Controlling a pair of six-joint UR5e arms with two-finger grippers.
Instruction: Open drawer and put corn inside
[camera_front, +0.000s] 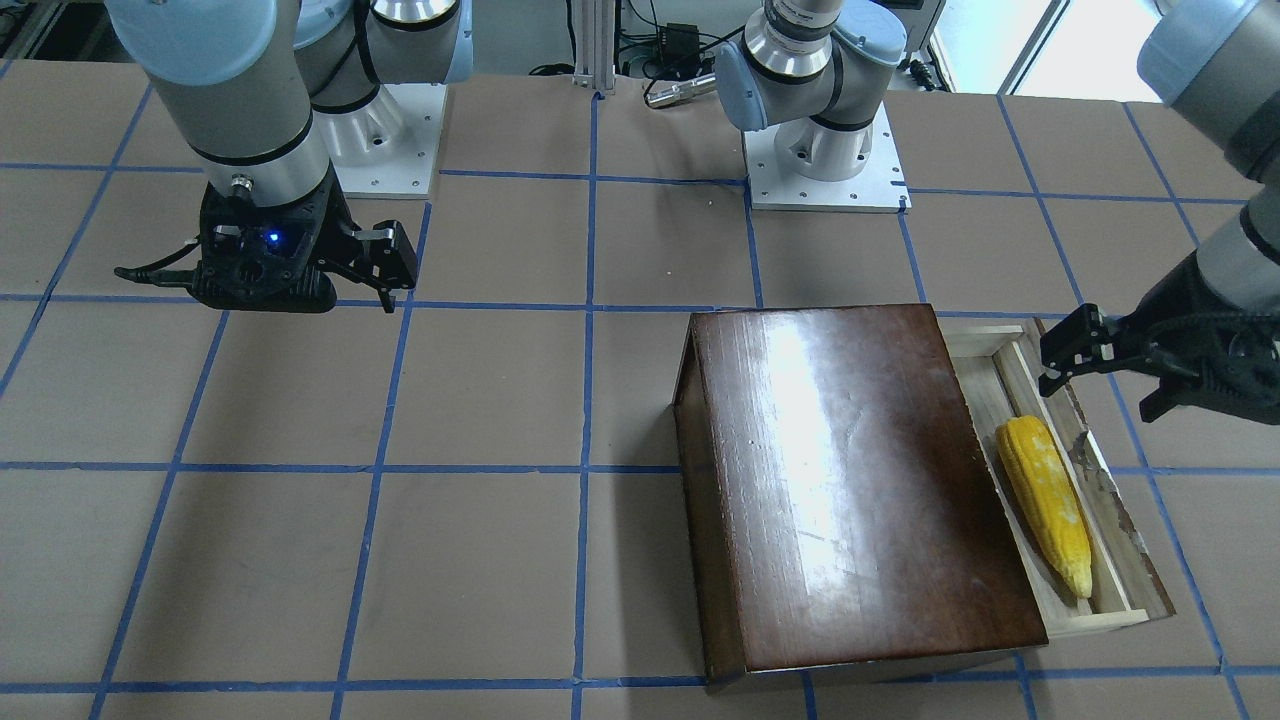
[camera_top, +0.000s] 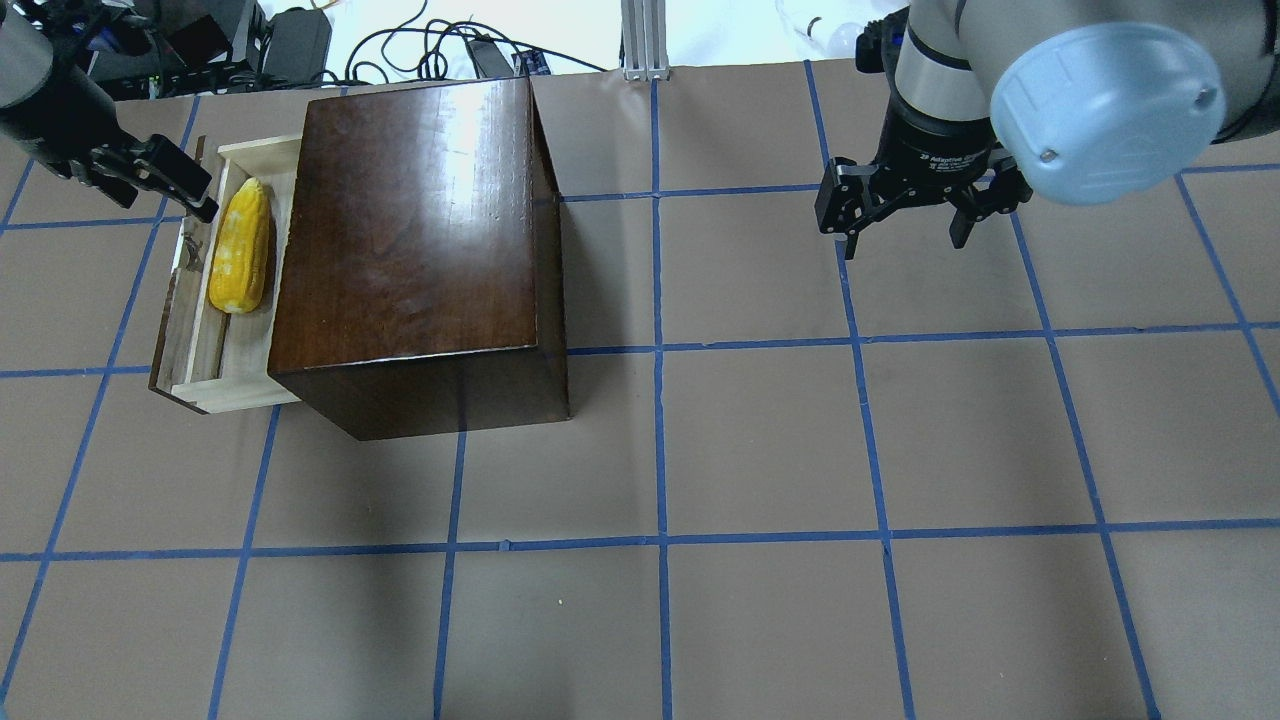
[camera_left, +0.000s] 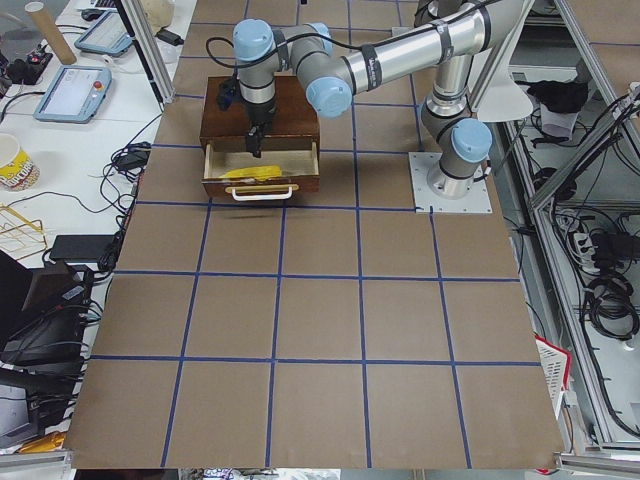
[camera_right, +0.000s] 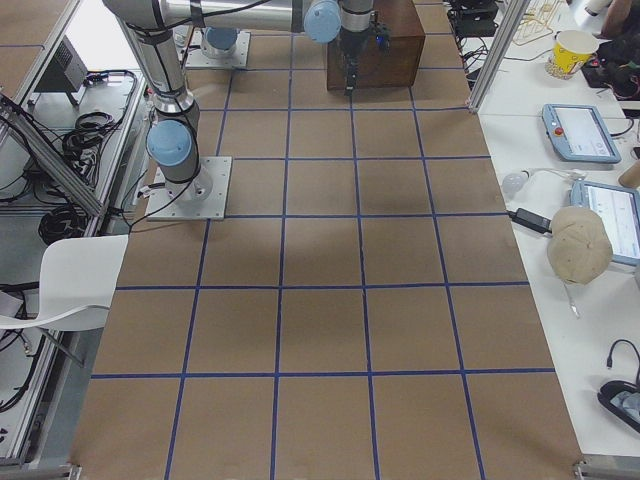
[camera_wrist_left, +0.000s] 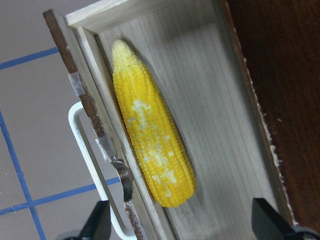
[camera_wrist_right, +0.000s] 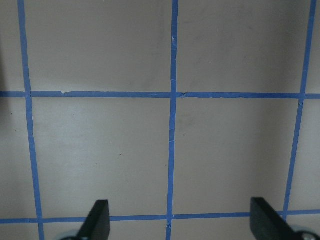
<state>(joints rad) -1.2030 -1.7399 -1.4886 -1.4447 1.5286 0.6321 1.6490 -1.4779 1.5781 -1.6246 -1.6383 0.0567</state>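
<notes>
The glossy dark-brown box (camera_front: 850, 480) stands on the table with its drawer (camera_front: 1110, 615) pulled out. The yellow corn (camera_front: 1045, 500) lies lengthwise inside the drawer, along the front panel. It also shows in the overhead view (camera_top: 242, 245) and the left wrist view (camera_wrist_left: 150, 145). My left gripper (camera_top: 150, 185) is open and empty, high above the drawer end by the corn's thick end (camera_wrist_left: 182, 222). My right gripper (camera_top: 900, 225) is open and empty above bare table, far from the box (camera_wrist_right: 180, 222).
The drawer front carries a white wire handle (camera_wrist_left: 82, 165). The two arm bases (camera_front: 825, 160) (camera_front: 375, 140) stand on white plates at the robot's side. Blue tape lines grid the brown table. Cables (camera_top: 450, 40) lie beyond the far edge.
</notes>
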